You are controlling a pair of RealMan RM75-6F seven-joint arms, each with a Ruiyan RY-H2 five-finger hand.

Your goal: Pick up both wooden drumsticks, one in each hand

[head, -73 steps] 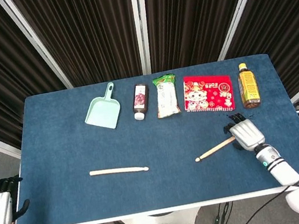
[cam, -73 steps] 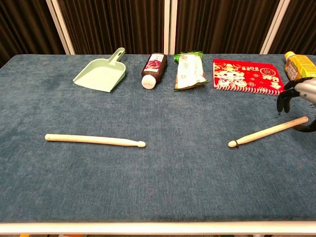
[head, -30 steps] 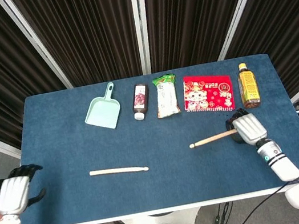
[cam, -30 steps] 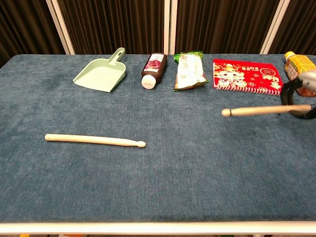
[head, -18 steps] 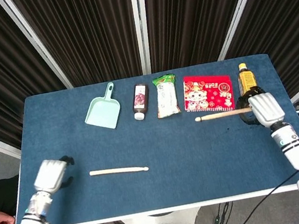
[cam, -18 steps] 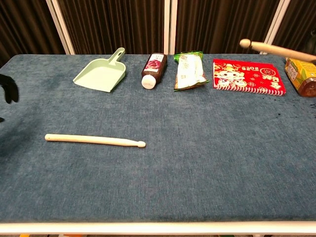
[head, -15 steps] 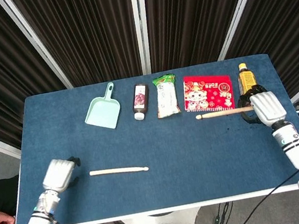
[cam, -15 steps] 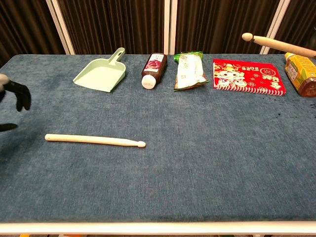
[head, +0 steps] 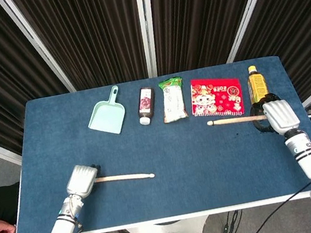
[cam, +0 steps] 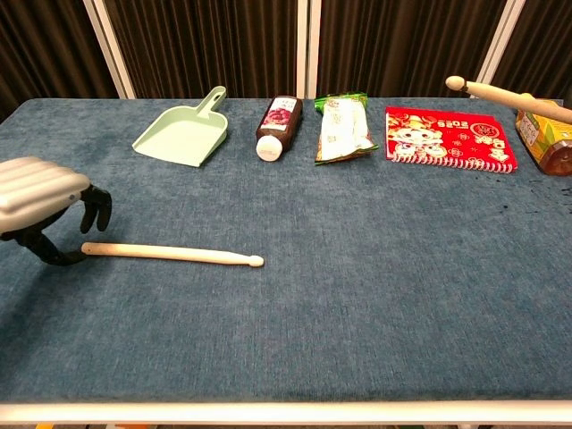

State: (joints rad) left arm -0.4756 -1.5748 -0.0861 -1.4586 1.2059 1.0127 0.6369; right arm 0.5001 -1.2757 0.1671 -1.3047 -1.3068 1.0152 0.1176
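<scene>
One wooden drumstick (head: pixel 127 177) (cam: pixel 170 254) lies flat on the blue table, tip pointing right. My left hand (head: pixel 82 180) (cam: pixel 45 206) hovers over its butt end, fingers curled down around it but apart, holding nothing. The other drumstick (head: pixel 234 119) (cam: pixel 500 90) is in the air at the right, roughly level, tip pointing left. My right hand (head: pixel 278 114) grips its butt end; in the chest view that hand is out of frame.
Along the table's back lie a mint dustpan (head: pixel 107 114), a dark bottle (head: pixel 146 105), a green snack bag (head: pixel 172 99), a red spiral-bound calendar and an amber drink bottle (head: pixel 257 87), close behind my right hand. The table's front edge (cam: pixel 286 413) runs near.
My left hand has come in from the left edge to the lying drumstick's butt end. My right hand has lifted its drumstick off the table, shifting slightly right.
</scene>
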